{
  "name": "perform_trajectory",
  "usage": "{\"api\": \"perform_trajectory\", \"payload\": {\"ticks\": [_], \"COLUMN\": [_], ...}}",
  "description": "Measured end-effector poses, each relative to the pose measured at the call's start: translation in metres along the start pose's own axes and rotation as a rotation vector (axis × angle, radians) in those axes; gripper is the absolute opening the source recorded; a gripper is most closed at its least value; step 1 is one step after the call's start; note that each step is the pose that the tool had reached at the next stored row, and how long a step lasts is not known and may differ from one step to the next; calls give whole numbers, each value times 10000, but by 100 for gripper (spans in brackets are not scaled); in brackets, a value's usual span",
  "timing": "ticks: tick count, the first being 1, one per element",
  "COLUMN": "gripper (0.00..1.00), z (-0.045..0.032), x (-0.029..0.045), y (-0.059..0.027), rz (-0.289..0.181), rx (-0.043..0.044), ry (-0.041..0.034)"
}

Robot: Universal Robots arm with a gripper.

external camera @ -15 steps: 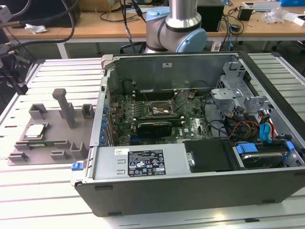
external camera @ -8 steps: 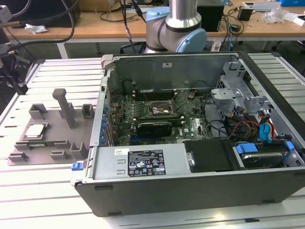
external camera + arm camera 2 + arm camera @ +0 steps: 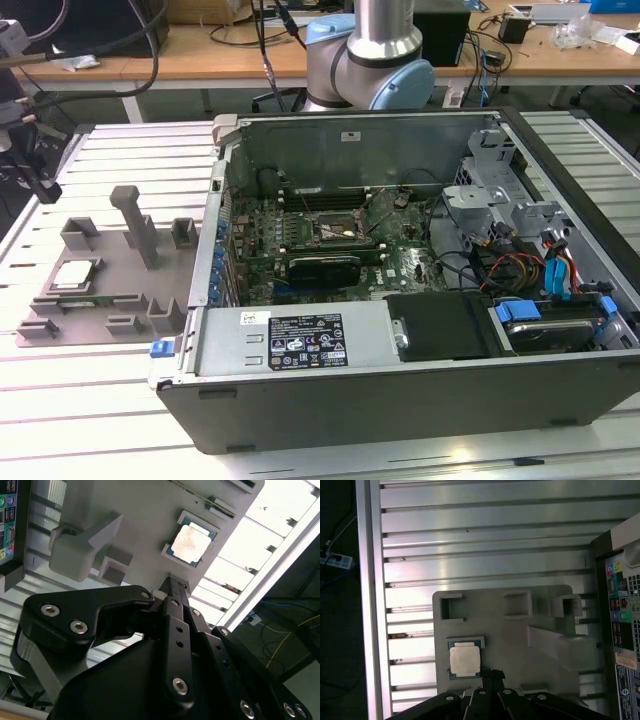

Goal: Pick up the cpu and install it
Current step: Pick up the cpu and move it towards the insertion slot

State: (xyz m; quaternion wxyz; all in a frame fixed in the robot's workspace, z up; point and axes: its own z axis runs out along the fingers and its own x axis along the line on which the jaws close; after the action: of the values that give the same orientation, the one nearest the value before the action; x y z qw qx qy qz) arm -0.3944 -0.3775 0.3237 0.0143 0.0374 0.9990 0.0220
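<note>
The cpu (image 3: 75, 274) (image 3: 190, 543) (image 3: 465, 660) lies flat, metal lid up, in a pocket of the tray (image 3: 510, 640), outside the computer case. It looks light, stiff and slippery, with a fragile underside, so it is probably best pinched by 2 opposite edges. Being square, it has no long axis; its 4 edges run parallel to the tray's. The gripper (image 3: 171, 586) (image 3: 490, 672) hovers well above it and off to one side, seemingly clenched and empty.
</note>
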Motion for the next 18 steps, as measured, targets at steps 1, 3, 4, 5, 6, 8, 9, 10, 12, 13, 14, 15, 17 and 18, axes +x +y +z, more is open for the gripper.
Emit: {"api": "perform_trajectory", "payload": {"ticks": [1,3,4,5,6,8,9,10,12,13,14,15,17,18], "gripper": [11,11,11,11,11,11,11,11,11,11,11,11,11,11], "z": [22,45,62,75,106,148,185,229,270,307,351,371,421,438], "x": [1,1,1,2,3,4,6,7,12,27,47,55,71,76], "y": [-1,-2,-3,-4,-5,-6,-8,-9,-11,-14,-21,-24,-28,-29], "rz": [0,0,0,0,0,1,0,0,0,3,0,-1,0,0], "rx": [-1,-1,-1,-1,-1,-1,0,0,0,1,1,0,0,1], "ry": [-1,-1,0,0,-1,0,1,-2,-1,-1,0,0,-1,0]}}
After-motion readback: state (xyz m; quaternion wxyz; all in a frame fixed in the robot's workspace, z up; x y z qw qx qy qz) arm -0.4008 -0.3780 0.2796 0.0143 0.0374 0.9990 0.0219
